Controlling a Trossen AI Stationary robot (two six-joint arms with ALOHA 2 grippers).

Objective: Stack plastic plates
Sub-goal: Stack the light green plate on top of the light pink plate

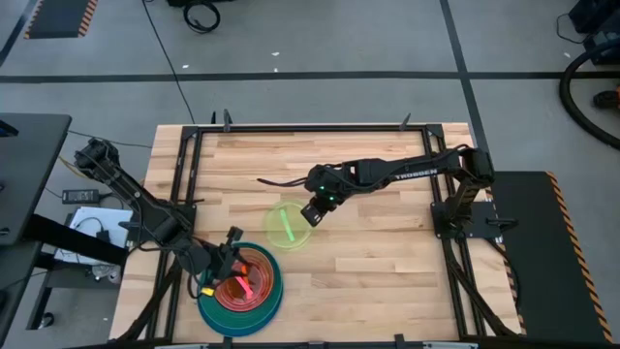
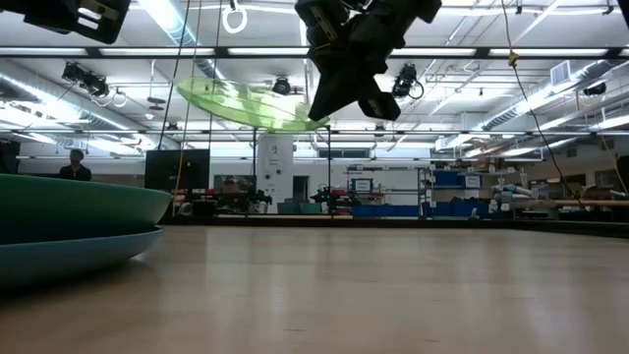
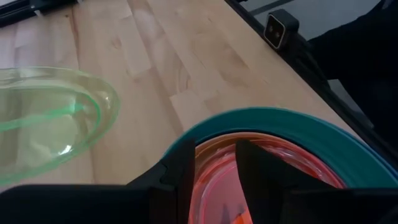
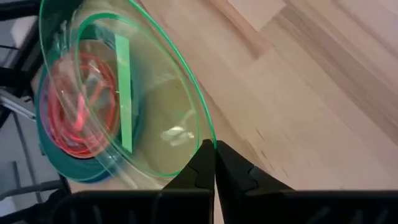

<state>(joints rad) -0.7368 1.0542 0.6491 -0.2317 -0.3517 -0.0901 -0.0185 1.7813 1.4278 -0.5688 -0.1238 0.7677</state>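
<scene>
A stack of plates sits at the table's near left: a blue plate at the bottom, a teal one on it, and orange and pink ones nested inside. My left gripper is open just above the stack's top plates. My right gripper is shut on a translucent green plate, held high over the table's middle to the right of and beyond the stack. The other plates are hidden inside the stack or out of view. My right gripper pinches the green plate's rim between its two fingers, at the edge facing the table's right. The fingers slant down from the right. The plate is lifted clear, tilted, and sticks out leftward from the fingers. My left gripper: whether its fingers touch the top plate, I cannot tell.
Bare wood lies to the right of the stack and under the green plate. Black frame rails run along the table's edges. A small camera sits on the near rail to the right of the stack.
</scene>
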